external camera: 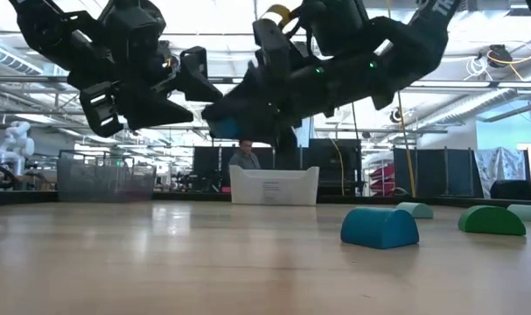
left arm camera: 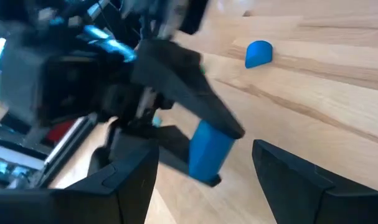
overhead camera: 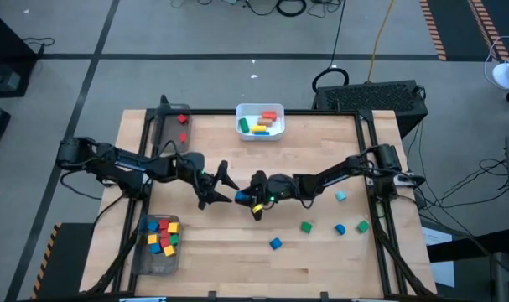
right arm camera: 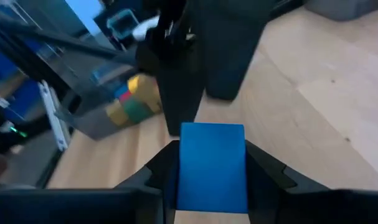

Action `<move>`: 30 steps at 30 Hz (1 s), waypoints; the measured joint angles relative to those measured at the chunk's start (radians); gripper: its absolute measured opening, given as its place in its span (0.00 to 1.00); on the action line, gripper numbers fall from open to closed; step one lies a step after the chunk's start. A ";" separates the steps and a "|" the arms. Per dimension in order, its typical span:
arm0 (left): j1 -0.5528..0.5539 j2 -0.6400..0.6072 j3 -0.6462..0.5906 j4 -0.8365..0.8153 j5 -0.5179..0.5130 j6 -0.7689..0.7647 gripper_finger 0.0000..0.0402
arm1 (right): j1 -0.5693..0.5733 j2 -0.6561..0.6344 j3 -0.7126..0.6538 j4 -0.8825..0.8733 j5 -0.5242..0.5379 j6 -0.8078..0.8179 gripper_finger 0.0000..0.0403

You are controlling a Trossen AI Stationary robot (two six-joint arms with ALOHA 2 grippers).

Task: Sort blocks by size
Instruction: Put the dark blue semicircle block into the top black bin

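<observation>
At the frame's centre, the right claw (overhead camera: 252, 200) grasps a blue block (right arm camera: 212, 165) upright, facing the released left claw (overhead camera: 223, 189) just beside it above the counter (overhead camera: 321, 151).

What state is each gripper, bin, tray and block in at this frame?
right gripper: shut on blue block, above the table's middle.
left gripper: open, empty, facing the right one.
white bin: holds several blocks.
near tray: holds a pile of small blocks.
far tray: holds two red blocks.
loose blocks: lying apart on the table.
</observation>
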 joint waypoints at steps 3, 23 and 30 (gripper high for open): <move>-0.007 0.000 0.000 0.001 -0.005 0.011 0.65 | -0.019 0.000 0.000 0.014 -0.017 0.011 0.29; -0.016 0.000 0.001 0.083 -0.080 0.039 0.60 | -0.065 0.000 0.000 0.137 -0.136 0.031 0.30; -0.016 0.000 0.001 0.080 -0.080 0.037 0.48 | -0.069 0.000 0.000 0.167 -0.136 0.038 0.30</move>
